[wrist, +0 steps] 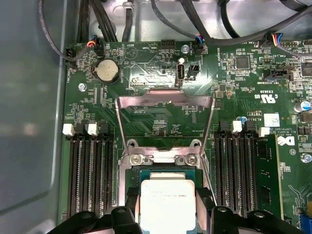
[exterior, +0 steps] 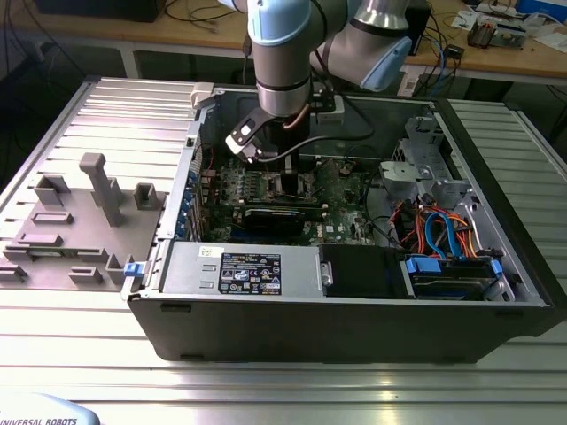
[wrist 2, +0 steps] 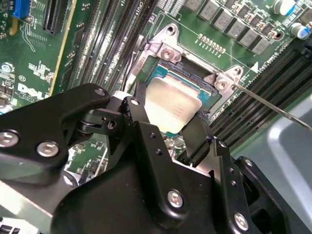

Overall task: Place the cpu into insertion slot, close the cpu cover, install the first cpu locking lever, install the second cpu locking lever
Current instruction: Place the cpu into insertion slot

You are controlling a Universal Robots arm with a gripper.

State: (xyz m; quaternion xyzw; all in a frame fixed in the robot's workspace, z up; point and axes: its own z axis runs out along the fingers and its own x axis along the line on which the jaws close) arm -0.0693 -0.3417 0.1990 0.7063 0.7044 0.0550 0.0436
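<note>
While gripper [wrist 2: 168, 112] hangs over cpu [wrist: 168, 204], insertion slot [wrist: 161, 159] rim partly hidden.

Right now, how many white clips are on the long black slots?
4 in the first wrist view: two clips on one side of the cover, two on the other. More may be hidden.

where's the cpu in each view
Exterior view: hidden under the gripper, inside the case.
Second wrist view: cpu gripped at the insertion slot.
First wrist view: cpu next to the open cpu cover.
Shared landmark: memory slots flanking the insertion slot in both wrist views.
</note>
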